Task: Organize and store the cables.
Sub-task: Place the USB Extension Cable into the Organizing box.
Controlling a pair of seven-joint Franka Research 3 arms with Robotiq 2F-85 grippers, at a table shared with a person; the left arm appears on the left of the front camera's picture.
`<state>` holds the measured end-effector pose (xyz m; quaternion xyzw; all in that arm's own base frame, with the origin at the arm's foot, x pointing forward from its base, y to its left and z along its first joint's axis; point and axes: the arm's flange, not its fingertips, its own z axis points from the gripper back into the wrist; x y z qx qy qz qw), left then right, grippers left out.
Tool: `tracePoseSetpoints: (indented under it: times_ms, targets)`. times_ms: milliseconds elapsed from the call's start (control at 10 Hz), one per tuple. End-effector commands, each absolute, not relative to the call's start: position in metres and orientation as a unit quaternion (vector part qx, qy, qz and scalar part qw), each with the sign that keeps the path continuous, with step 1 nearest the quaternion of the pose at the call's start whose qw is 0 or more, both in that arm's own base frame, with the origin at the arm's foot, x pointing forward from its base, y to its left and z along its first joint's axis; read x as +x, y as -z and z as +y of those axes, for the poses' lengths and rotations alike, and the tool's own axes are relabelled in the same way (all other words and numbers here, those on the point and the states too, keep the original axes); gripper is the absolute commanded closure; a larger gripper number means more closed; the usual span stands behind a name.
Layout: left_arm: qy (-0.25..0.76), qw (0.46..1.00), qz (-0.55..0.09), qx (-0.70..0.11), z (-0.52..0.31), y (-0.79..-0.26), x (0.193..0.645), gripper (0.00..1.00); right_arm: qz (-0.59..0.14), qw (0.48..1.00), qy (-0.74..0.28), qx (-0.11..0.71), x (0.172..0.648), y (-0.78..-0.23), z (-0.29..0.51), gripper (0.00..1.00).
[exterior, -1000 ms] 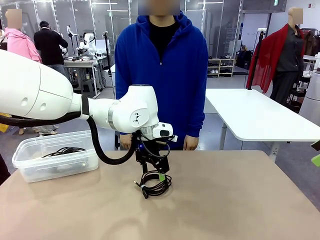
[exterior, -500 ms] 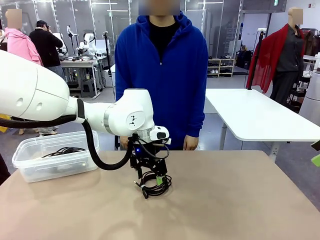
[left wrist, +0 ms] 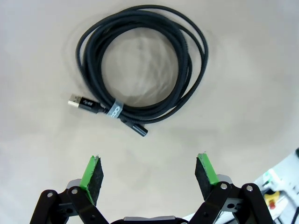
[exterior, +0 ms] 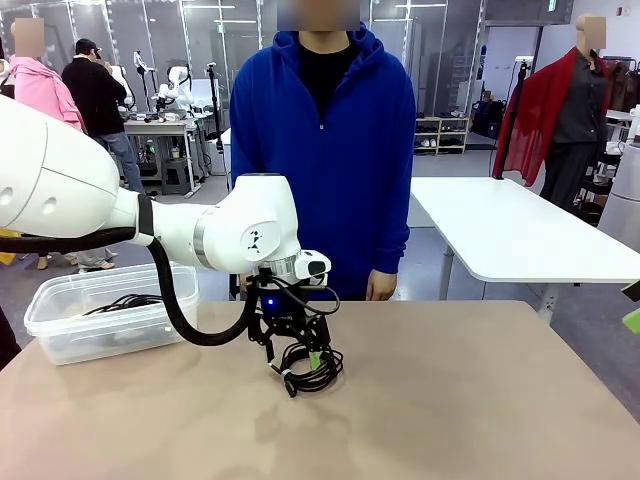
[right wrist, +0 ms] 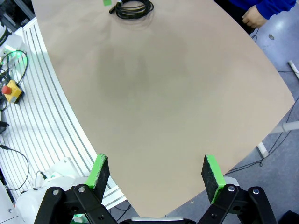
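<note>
One cable (exterior: 318, 381), a black cord wound into a round coil and bound by a small band, lies on the tan table (exterior: 470, 400) near its middle. In the left wrist view the coil (left wrist: 140, 13) sits flat just ahead of the fingertips, its USB plug (left wrist: 77, 101) pointing sideways. My left gripper (exterior: 295, 345) (left wrist: 148, 168) hangs open right above the coil's near edge, holding nothing. More black cables (exterior: 125, 302) lie in a clear plastic bin (exterior: 60, 335) at the table's left. My right gripper (right wrist: 156, 170) is open and empty, high over the table, with the coil (right wrist: 133, 8) far ahead.
A person in a blue hoodie (exterior: 325, 150) stands at the far edge, hands down by the table rim. The left arm's black hose (exterior: 185, 305) loops between the bin and the coil. A white table (exterior: 510, 235) stands behind on the right.
The left arm has swung a little to the left and its gripper has turned, staying at about the same height. The coil and the bin have not moved.
</note>
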<state>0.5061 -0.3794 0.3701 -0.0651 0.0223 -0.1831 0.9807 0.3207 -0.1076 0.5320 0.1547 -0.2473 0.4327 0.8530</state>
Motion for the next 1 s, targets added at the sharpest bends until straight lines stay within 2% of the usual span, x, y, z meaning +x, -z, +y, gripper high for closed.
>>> tracePoseSetpoints:
  times_ms: [0,600,900]
  targets:
    - [0.101,0.992,0.013,-0.07,-0.3743,-0.3688,0.4881,0.0,-0.25,0.852,-0.433,0.157,0.322,-0.5318,-0.1063,0.0]
    - [-0.063,0.997,-0.032,-0.042,-0.3702,-0.369,0.4916,0.0,-0.25,0.852,-0.433,0.157,0.322,-0.5318,-0.1063,0.0]
    - [-0.123,0.992,-0.015,-0.036,-0.3738,-0.3657,0.494,0.0,-0.25,0.852,-0.433,0.157,0.322,-0.5318,-0.1063,0.0]
